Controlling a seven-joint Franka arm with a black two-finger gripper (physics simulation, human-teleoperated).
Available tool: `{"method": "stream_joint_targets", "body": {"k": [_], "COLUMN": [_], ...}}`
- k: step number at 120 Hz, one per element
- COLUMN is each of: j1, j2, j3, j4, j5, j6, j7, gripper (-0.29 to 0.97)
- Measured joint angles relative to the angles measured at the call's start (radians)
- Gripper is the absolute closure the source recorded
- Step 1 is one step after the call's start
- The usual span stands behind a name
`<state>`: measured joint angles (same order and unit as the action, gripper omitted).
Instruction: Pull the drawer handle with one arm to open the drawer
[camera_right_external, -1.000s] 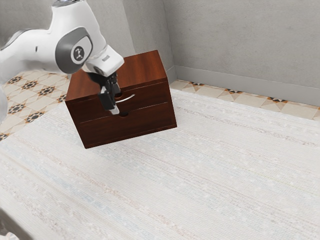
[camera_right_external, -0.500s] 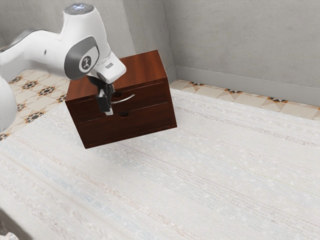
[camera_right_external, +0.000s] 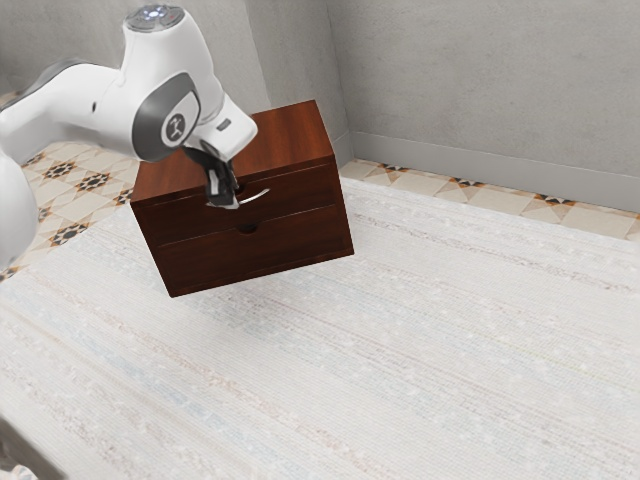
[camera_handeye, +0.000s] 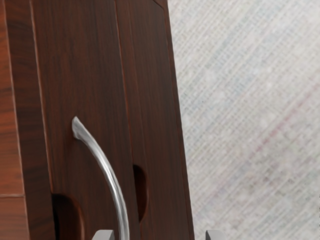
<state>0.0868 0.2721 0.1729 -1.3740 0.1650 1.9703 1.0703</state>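
The gripper (camera_right_external: 225, 198) has been brought toward 2 o'clock to the handle (camera_right_external: 253, 195), fingers (camera_handeye: 102, 235) spread wide astride it, nothing clamped; closing is needed before pulling.

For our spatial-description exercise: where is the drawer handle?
In the exterior view's upper left, the handle sits on the cabinet's upper drawer front, the gripper at its arm-side end.

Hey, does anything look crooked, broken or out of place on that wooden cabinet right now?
Nothing stands out. The cabinet sits upright and undamaged, its top drawer looks shut and flush, and the curved handle is intact, with the open gripper at one end.
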Motion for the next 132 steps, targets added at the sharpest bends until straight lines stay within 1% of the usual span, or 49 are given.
{"method": "stream_joint_targets", "body": {"k": [8,15,35,50,60,81,101,108,116,123,132], "j1": [0.005,0.006,-0.001,-0.002,-0.002,0.007,-0.003,-0.002,-0.011,-0.030,-0.057], "j2": [0.015,0.024,0.045,0.053,0.058,0.112,0.118,0.117,0.104,0.073,0.028], "j3": [0.012,0.028,0.037,0.056,0.062,0.063,0.064,0.065,0.067,0.070,0.072], "j4": [0.006,0.007,0.008,0.013,0.040,0.098,0.077,0.067,0.046,0.007,-0.049], "j5": [-0.020,-0.055,-0.131,-0.158,-0.163,-0.168,-0.167,-0.166,-0.162,-0.142,-0.108], "j6": [0.003,0.006,0.009,0.013,0.014,0.017,0.020,0.021,0.022,0.022,0.022], "j7": [-0.014,-0.026,-0.056,-0.073,-0.079,-0.085,-0.092,-0.094,-0.097,-0.099,-0.101], "gripper": [0.55,0.57,0.61,0.61,0.57,0.52,0.60,0.65,0.63,0.63,0.70]}}
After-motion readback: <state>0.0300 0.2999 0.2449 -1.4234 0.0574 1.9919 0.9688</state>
